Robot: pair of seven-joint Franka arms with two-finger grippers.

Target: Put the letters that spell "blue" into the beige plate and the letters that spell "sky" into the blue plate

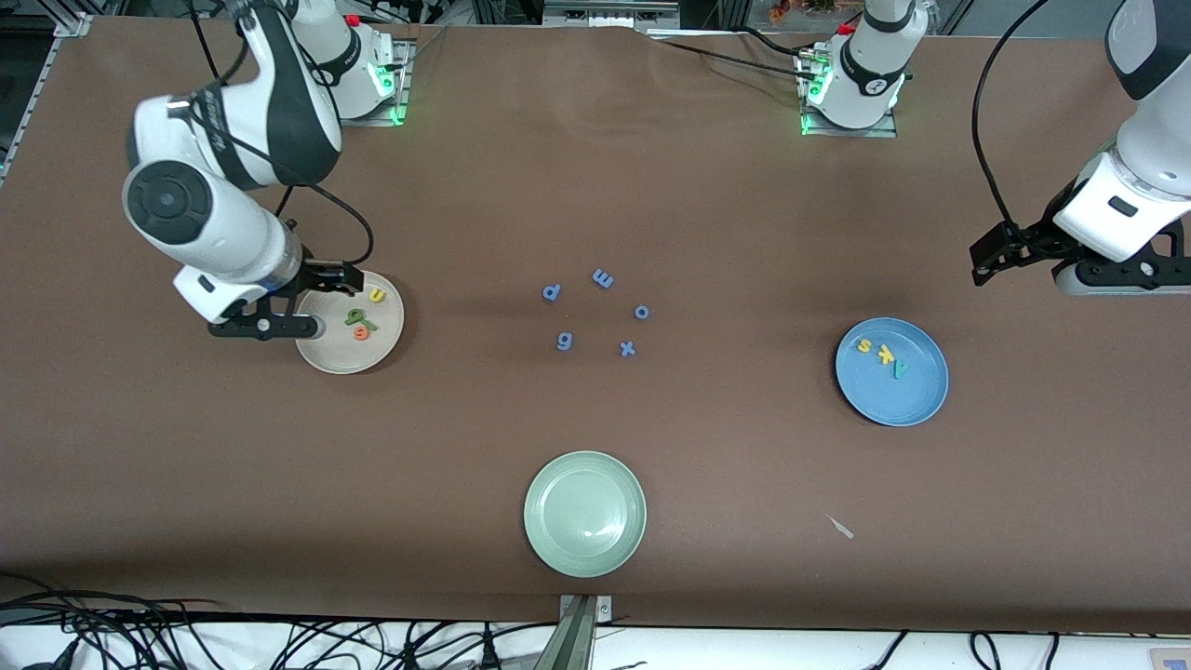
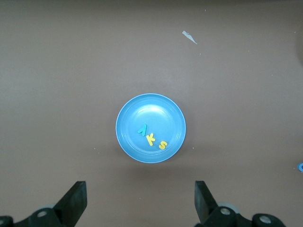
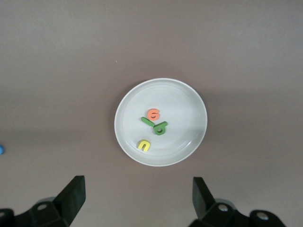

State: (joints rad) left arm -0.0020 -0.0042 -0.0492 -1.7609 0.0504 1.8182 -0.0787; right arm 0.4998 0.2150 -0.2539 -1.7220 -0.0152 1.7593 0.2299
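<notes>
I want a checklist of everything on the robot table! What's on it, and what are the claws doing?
Surface: brown table, flat.
Job's things: orange e, green l, green b, yellow u in the beige plate; s, k, y in the blue plate.
Clutter: blue letters at mid-table; green plate nearer the camera; white scrap.
Grippers: right gripper open above the beige plate; left gripper open above the blue plate.
Cables: black cables on the arms.
Surroundings: wires along the table's edge.
</notes>
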